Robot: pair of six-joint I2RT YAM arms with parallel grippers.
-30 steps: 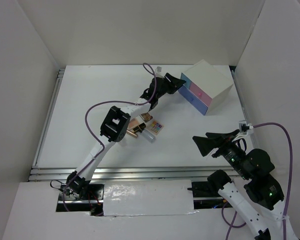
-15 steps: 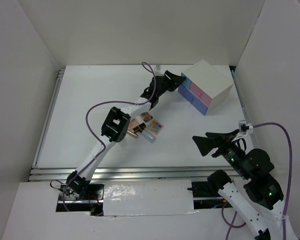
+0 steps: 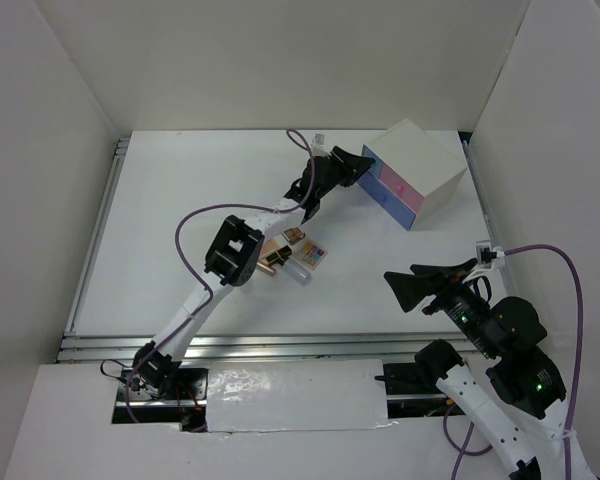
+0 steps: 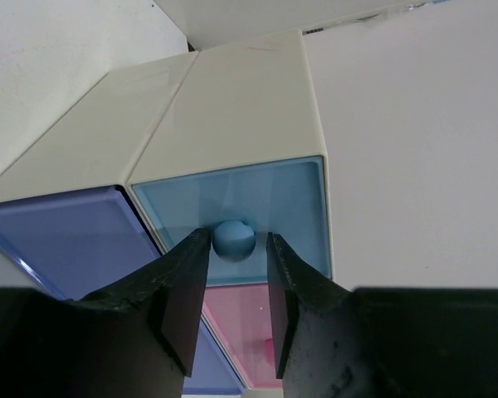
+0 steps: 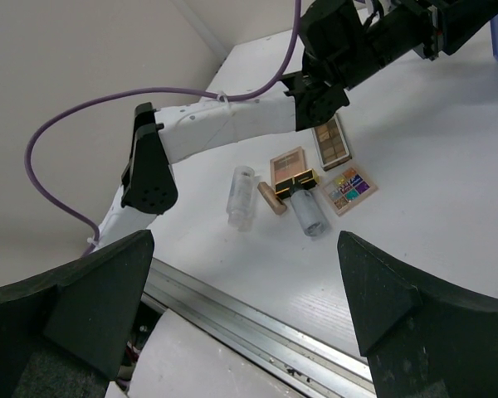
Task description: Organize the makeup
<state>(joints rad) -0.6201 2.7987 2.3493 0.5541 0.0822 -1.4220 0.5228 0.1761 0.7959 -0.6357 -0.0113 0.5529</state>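
The makeup lies in a cluster mid-table (image 3: pixel 295 255). The right wrist view shows a brown palette (image 5: pixel 332 141), a peach palette (image 5: pixel 289 164), a multicoloured palette (image 5: pixel 349 189), a gold-black lipstick (image 5: pixel 284 192) and two clear tubes (image 5: pixel 241 195) (image 5: pixel 309 214). My left gripper (image 4: pixel 236 249) is at the white drawer box (image 3: pixel 415 172), far from the makeup. It is open by a narrow gap, with its fingers on either side of the blue drawer's round knob (image 4: pixel 233 238). My right gripper (image 3: pixel 405 290) is wide open and empty, above the near right of the table.
The box has blue (image 4: pixel 249 199), pink (image 4: pixel 249 340) and purple (image 4: pixel 58 240) drawer fronts, all shut. White walls close in the table on three sides. A metal rail (image 5: pixel 257 323) runs along the near edge. The left arm (image 3: pixel 230 250) stretches over the makeup cluster.
The left gripper stays at the drawer front with only a slight shift. The right arm and the makeup have not moved.
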